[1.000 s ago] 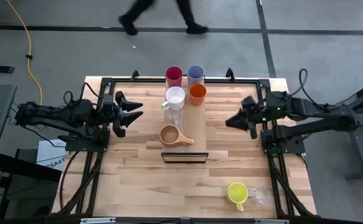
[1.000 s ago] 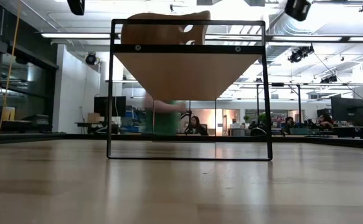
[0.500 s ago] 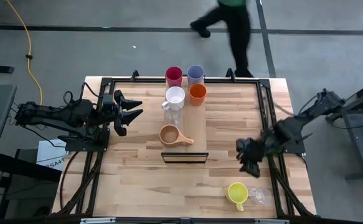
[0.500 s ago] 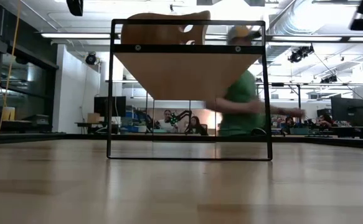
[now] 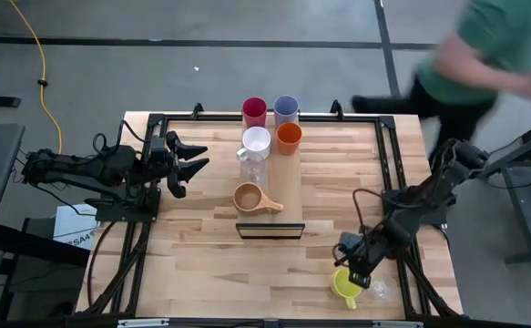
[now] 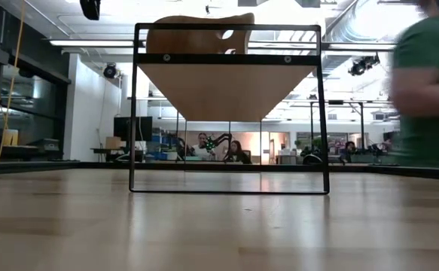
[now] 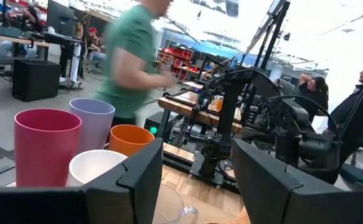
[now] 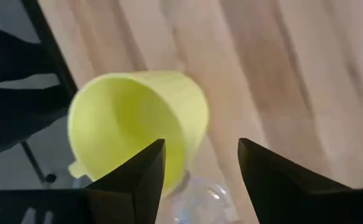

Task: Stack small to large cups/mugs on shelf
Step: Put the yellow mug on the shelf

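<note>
A yellow mug (image 5: 345,286) stands on the table near its front right, with a clear glass (image 5: 380,289) right beside it. My right gripper (image 5: 352,262) hovers open just above the mug's far rim; in its wrist view the mug (image 8: 137,124) and the glass (image 8: 197,199) show past the open fingers (image 8: 131,180). On the shelf (image 5: 288,187) stand red (image 5: 254,111), lavender (image 5: 286,108), white (image 5: 256,139) and orange (image 5: 289,137) cups, a clear glass (image 5: 252,164) and a brown wooden cup (image 5: 247,198). My left gripper (image 5: 192,155) waits open, left of the shelf.
A black metal frame (image 5: 160,182) runs along the table's left, right and far sides. A person in a green shirt (image 5: 493,46) moves past the table's far right corner. In the low view the shelf's black frame (image 6: 135,113) stands mid-table with the wooden cup (image 6: 196,34) on top.
My right gripper has swung from the table's right side toward the near edge and down, ending over the yellow mug. A person has walked behind the far edge from left to right. The cups have not moved.
</note>
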Tool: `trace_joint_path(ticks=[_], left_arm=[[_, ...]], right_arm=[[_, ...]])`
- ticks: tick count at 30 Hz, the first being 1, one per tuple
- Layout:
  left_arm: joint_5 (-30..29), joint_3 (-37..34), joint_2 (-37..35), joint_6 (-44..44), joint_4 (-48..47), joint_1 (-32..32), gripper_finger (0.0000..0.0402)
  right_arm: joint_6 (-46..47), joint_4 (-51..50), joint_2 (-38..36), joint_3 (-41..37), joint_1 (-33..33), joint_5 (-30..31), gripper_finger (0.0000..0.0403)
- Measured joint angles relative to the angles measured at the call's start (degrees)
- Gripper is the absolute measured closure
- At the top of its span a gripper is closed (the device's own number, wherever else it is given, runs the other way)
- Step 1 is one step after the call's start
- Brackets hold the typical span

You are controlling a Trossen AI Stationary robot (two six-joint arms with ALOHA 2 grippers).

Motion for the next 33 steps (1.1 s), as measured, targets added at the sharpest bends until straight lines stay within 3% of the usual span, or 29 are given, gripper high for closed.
trace_joint_path(ticks=[6,15,19,25,33], left_arm=[[0.0,0.0,0.0,0.0,0.0,0.0,0.0222],[0.0,0.0,0.0,0.0,0.0,0.0,0.0222],[0.0,0.0,0.0,0.0,0.0,0.0,0.0222],[-0.3,0.0,0.0,0.0,0.0,0.0,0.0222],[-1.0,0.0,-0.1,-0.1,0.0,0.0,0.0222]], right_arm=[[1.0,5.0,3.6,0.0,1.8,-1.6,0.021],[2.4,4.8,9.5,0.0,2.7,-1.6,0.0215],[1.2,4.8,11.2,0.0,2.7,-1.6,0.0255],[-1.5,4.4,11.3,0.0,2.0,-1.2,0.0388],[-7.6,-4.0,3.1,-0.1,-2.4,1.1,0.04]])
